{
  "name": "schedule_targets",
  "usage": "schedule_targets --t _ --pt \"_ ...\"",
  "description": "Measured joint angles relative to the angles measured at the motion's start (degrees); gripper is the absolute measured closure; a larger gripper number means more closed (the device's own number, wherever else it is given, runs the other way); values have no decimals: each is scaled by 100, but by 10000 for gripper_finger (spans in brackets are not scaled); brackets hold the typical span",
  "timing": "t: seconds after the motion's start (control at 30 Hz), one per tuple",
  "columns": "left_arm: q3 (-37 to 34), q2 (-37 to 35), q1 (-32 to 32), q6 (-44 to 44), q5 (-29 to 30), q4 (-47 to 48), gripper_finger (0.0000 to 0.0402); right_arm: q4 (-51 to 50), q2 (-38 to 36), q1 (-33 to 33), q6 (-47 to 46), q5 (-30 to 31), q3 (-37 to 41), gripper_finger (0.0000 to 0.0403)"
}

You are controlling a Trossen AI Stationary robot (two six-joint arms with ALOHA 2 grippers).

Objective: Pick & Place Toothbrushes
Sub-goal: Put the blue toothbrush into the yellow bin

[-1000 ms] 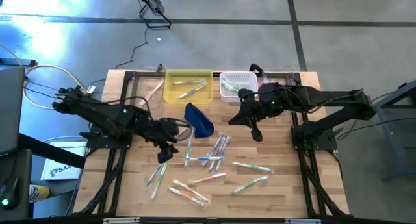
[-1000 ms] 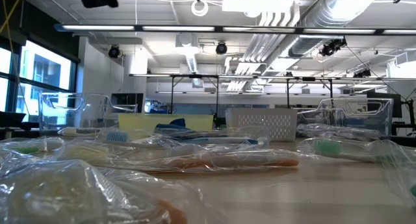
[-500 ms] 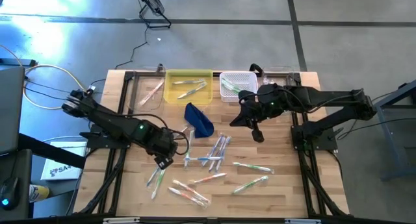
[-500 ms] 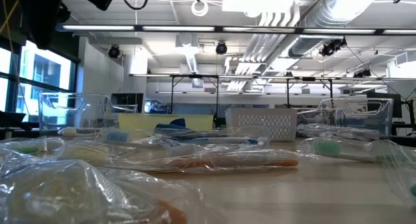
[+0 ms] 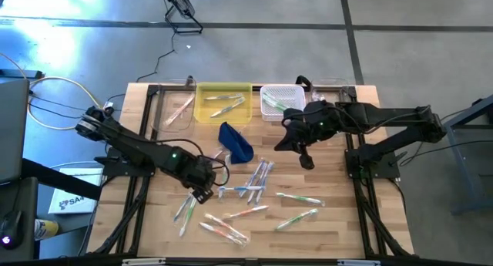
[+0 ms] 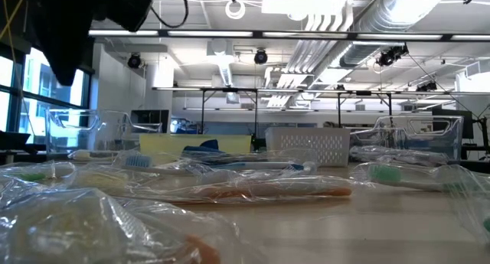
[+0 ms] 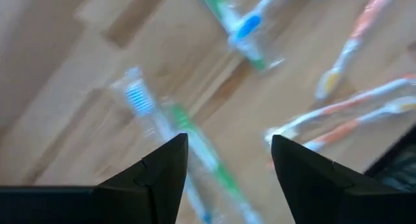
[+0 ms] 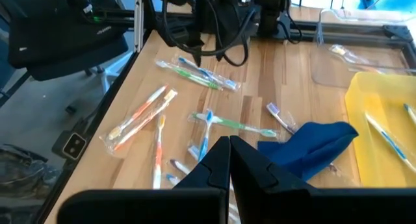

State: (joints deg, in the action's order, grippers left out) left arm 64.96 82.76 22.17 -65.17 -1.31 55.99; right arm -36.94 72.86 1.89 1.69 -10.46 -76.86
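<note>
Wooden table (image 5: 339, 212) is carrying most of the work that is left: many toothbrushes (image 5: 254, 181) are lying scattered over its middle and its 6 o'clock part in the high view. Only a few are already lying sorted at 12 o'clock, some in the yellow tray (image 5: 202, 110), some in the white basket (image 5: 296, 90), and one in the clear bin (image 5: 158, 112) at 11 o'clock. So I am judging the task as just begun.

The left gripper (image 5: 202, 195) is hanging low over the pair of green and blue brushes at 8 o'clock, its fingers partly open and holding nothing. The right gripper (image 5: 305, 160) is waiting at 2 o'clock with its fingers fully closed and empty, just beside the blue pouch (image 5: 237, 143).

Open room is lying along the 3 o'clock side. The black frame rails (image 5: 146, 119) are running close by both long edges, so a low sweep outward is looking risky to me.
</note>
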Motion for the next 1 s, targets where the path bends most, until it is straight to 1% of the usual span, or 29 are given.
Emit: schedule_targets --t 0.07,0.13,0.27,0.3,0.4,0.53,0.63,0.83,1.0 --pt "-249 21 -2 2 -66 -200 185 -67 0 0 0 0 0 401" --pt "-443 21 -4 -19 -81 -86 185 -100 0 0 0 0 0 401" --pt "-676 15 -4 -503 -241 443 185 -136 0 0 0 0 0 401" --pt "-735 15 -4 -566 -263 437 185 -137 0 0 1 0 0 401" --pt "-996 13 -4 -556 -272 113 185 -139 2 0 0 2 0 401" --pt "-1381 11 -4 -517 -281 -625 185 -143 7 0 0 2 0 401" --pt "-1609 11 -4 -512 -281 -853 185 -149 11 0 -26 2 0 401" --pt "-1754 11 -4 -581 -238 -973 185 -152 11 0 -35 2 0 401" --pt "-1754 11 -7 -669 73 -1012 185 -150 11 0 -37 2 0 401"
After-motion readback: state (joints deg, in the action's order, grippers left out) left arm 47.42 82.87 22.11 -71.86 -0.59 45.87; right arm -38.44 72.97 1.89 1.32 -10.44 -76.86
